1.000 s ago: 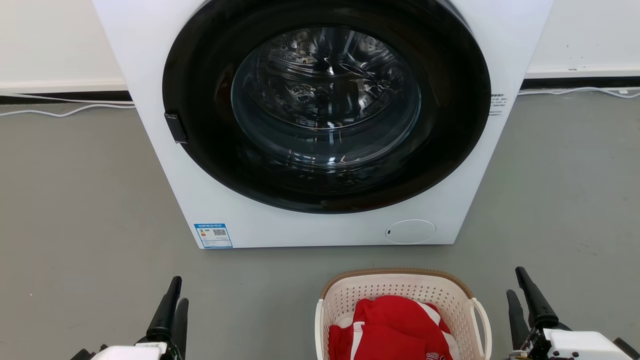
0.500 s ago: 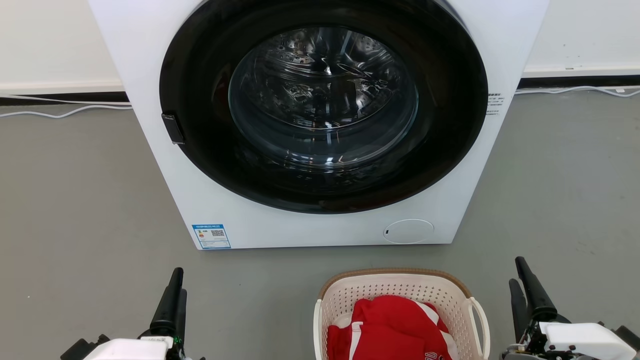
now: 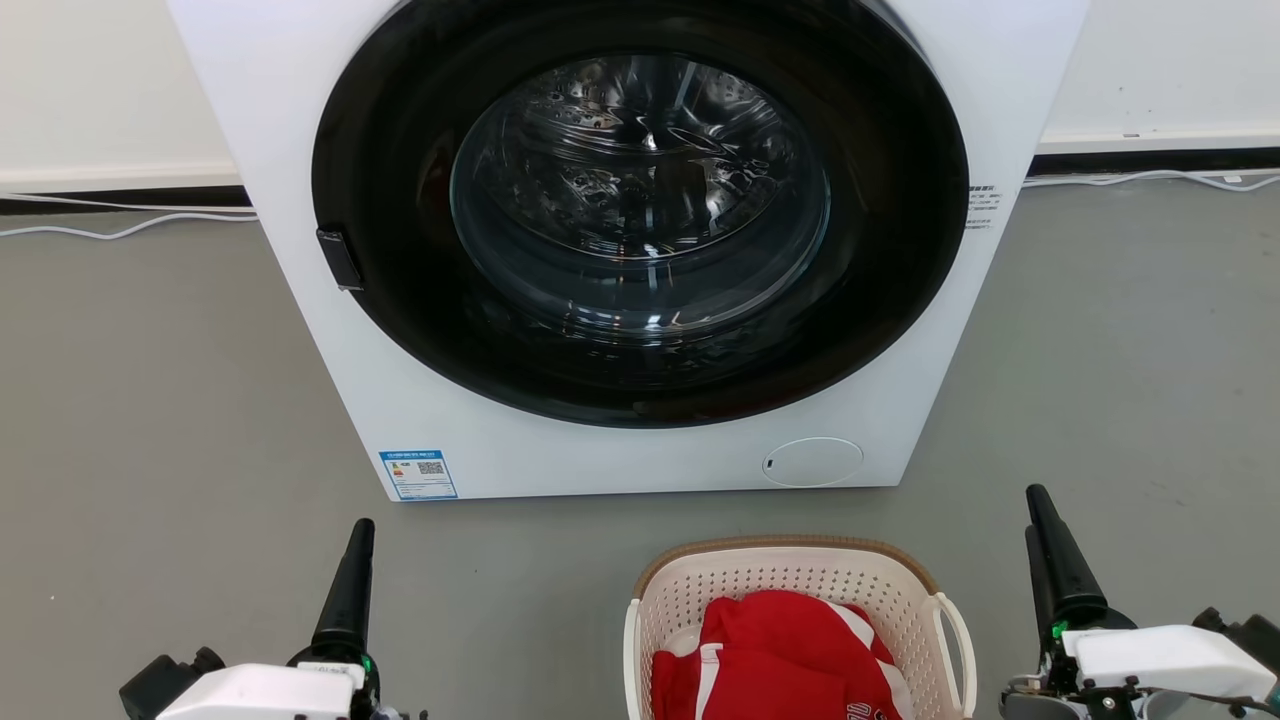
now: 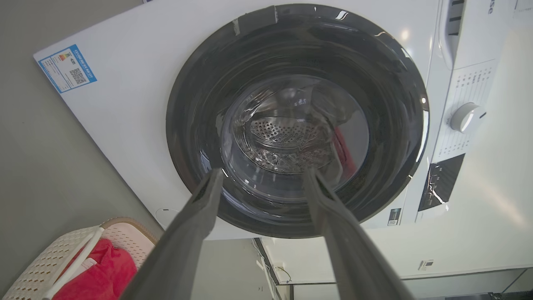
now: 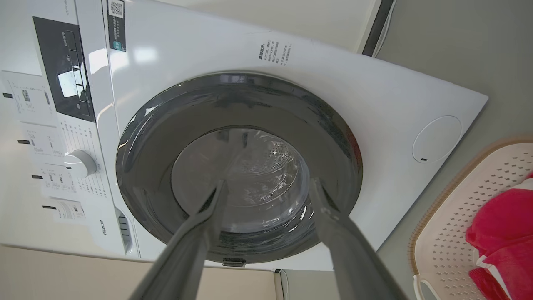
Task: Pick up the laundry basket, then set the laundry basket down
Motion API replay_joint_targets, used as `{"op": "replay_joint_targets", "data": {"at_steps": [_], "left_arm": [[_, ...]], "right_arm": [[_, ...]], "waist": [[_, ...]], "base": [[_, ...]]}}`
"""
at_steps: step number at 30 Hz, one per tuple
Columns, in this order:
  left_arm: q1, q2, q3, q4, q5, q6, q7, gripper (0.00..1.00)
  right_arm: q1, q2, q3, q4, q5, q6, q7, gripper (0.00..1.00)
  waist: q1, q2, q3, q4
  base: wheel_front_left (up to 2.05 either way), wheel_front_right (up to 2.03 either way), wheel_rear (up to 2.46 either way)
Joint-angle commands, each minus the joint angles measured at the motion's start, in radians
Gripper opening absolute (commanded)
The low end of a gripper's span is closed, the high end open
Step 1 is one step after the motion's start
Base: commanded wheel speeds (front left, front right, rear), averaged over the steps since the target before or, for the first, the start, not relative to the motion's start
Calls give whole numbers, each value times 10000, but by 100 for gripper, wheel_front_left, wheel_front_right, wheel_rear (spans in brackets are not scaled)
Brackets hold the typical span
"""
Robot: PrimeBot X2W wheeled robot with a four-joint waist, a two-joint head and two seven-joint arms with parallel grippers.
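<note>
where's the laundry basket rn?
Head view, bottom edge right of centre: the laundry basket sits on the floor before the washing machine, nearer the right pincer.

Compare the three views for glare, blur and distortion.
Head view: even light, sharp, the door glass of the washing machine mirroring bright streaks. Left wrist view: wide-angle skew of the machine's edges, glare spots on the door ring, left gripper soft up close. Right wrist view: glare on the control panel, right gripper and laundry basket rim blurred.
</note>
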Motion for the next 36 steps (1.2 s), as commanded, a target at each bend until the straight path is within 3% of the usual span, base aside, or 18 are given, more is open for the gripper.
{"op": "replay_joint_targets", "data": {"at_steps": [1, 23, 36], "left_arm": [[-510, 67, 50, -385, 291, -61, -104, 100], [-608, 103, -409, -863, 3783, 51, -749, 100], [-666, 122, -781, -1071, 6015, 593, -1101, 100]], "right_arm": [[-465, -156, 134, -423, -280, 3, -172, 100], [-684, -534, 898, -970, -3527, 3, -818, 100], [-767, -803, 1316, -1147, -5470, 3, -1170, 100]], "waist": [[-1, 0, 2, -3], [-1, 0, 114, -71], [-1, 0, 142, -119]], "base": [[0, 0, 0], [0, 0, 0], [0, 0, 0]]}}
